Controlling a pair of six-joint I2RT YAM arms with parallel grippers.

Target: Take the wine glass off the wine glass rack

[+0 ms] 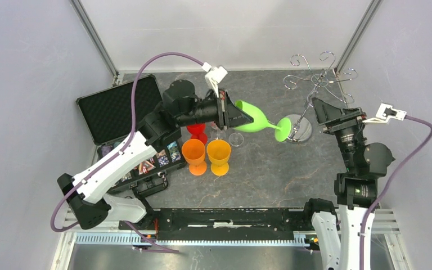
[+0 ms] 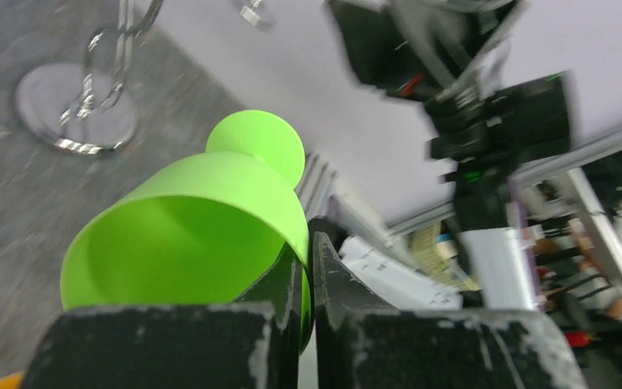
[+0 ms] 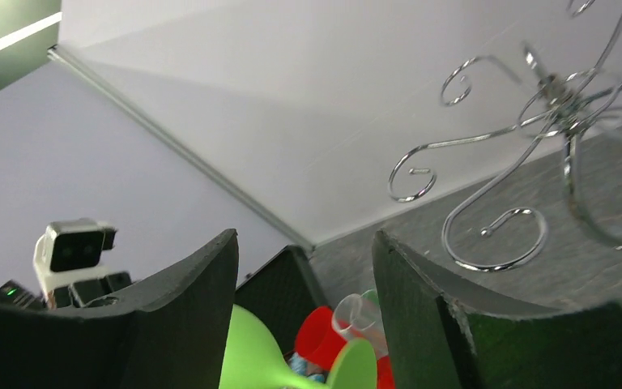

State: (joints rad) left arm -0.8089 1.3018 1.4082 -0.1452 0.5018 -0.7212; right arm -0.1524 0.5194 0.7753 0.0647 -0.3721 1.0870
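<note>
The wine glass (image 1: 256,121) is bright green plastic and lies sideways in the air, with its foot pointing at the wine glass rack's round base (image 1: 302,130). My left gripper (image 1: 245,117) is shut on the glass's rim. In the left wrist view one finger is inside the bowl (image 2: 186,235) and the other outside, where my left gripper (image 2: 309,243) pinches it. The silver wire rack (image 1: 316,87) stands at the back right, and its spiral arms (image 3: 486,162) carry nothing. My right gripper (image 1: 319,106) is open and empty beside the rack pole. In its wrist view the right gripper (image 3: 304,243) frames the green glass (image 3: 251,352).
An orange glass (image 1: 193,154) (image 1: 219,154), a yellow glass, a red glass (image 1: 198,130) and a clear glass (image 1: 236,138) stand left of centre. An open black case (image 1: 121,109) lies at the left. Walls and metal frame posts close off the back corners.
</note>
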